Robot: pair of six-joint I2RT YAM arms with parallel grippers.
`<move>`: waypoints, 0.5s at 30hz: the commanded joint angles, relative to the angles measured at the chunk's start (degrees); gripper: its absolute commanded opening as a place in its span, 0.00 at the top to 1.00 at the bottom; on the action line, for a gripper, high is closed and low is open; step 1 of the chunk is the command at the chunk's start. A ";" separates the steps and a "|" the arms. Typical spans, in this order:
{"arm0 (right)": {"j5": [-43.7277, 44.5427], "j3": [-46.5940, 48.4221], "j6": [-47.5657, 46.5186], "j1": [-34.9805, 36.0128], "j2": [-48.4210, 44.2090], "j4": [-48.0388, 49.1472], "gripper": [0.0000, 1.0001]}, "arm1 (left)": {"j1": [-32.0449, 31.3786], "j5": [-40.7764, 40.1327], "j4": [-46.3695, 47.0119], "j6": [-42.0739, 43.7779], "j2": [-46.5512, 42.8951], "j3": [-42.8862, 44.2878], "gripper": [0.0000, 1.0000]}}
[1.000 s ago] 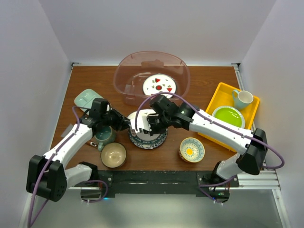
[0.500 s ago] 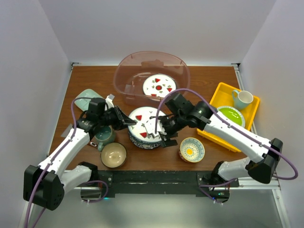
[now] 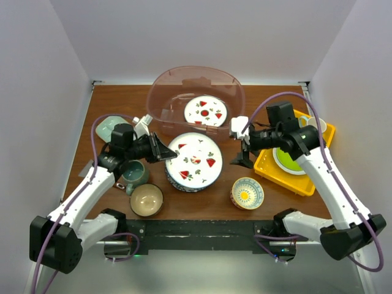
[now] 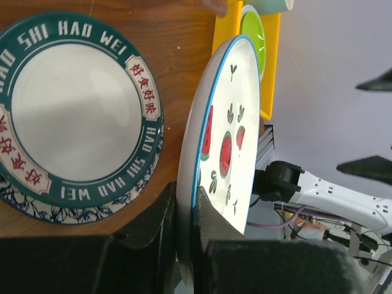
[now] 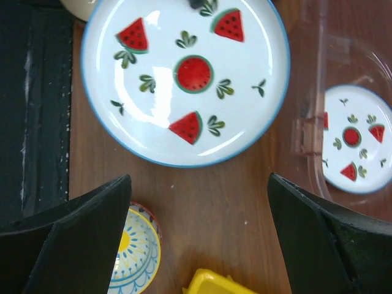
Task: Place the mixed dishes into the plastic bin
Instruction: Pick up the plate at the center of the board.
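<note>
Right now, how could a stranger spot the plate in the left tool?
Start at the large translucent pinkish plastic bin. In front, the left tool grips the edge of a round white plate with red watermelon slices. Its twin lies inside the bin; this one hangs tilted over a teal-rimmed plate.

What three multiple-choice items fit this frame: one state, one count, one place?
1. The right gripper is: A) shut on a plate B) shut, empty C) open, empty
2. White round plates with red watermelon print in view: A) one B) two C) three
3. The watermelon plate no arm holds lies: A) beside the translucent pink oval plastic bin B) inside it C) under it

Key: 1 C, its fingers stand wide apart with nothing between them. 2 B, one is in the bin and the held plate is pinched at its rim by the left gripper. 3 B, it rests on the bin's floor.
</note>
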 commanded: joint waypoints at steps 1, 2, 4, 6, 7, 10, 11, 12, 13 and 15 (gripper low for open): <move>-2.13 -2.01 8.91 -5.29 -0.65 7.93 0.03 | -0.12 8.07 15.40 2.77 -1.20 4.71 1.00; -1.85 -2.27 10.15 -6.18 -0.65 10.02 0.03 | -0.04 8.94 16.54 2.86 -0.85 4.97 1.00; -1.33 -2.71 13.48 -8.81 -0.91 11.97 0.02 | 0.05 9.04 18.75 3.12 0.55 6.46 1.00; -0.62 -3.32 16.03 -10.40 -1.00 14.43 0.02 | 0.05 9.30 21.99 2.16 1.70 8.04 1.00; -0.62 -3.67 16.40 -11.63 -1.26 14.96 0.02 | 0.05 9.39 23.22 1.90 2.84 8.57 1.00; -0.44 -4.73 18.24 -14.00 -1.79 16.72 0.02 | 0.23 8.96 24.55 2.68 5.56 12.08 1.00; -0.36 -5.08 18.60 -14.45 -1.97 17.33 0.02 | 0.31 8.43 24.12 3.12 6.27 14.09 1.00; -0.27 -5.26 19.38 -15.49 -2.06 17.69 0.02 | 0.31 8.25 23.85 3.91 7.93 15.24 1.00; -0.27 -5.52 19.82 -16.03 -1.97 18.13 0.02 | 0.40 8.08 23.76 4.18 8.73 16.21 1.00; -0.53 -6.49 21.05 -17.43 -1.88 19.44 0.02 | 0.49 7.29 23.85 4.62 11.27 19.29 1.00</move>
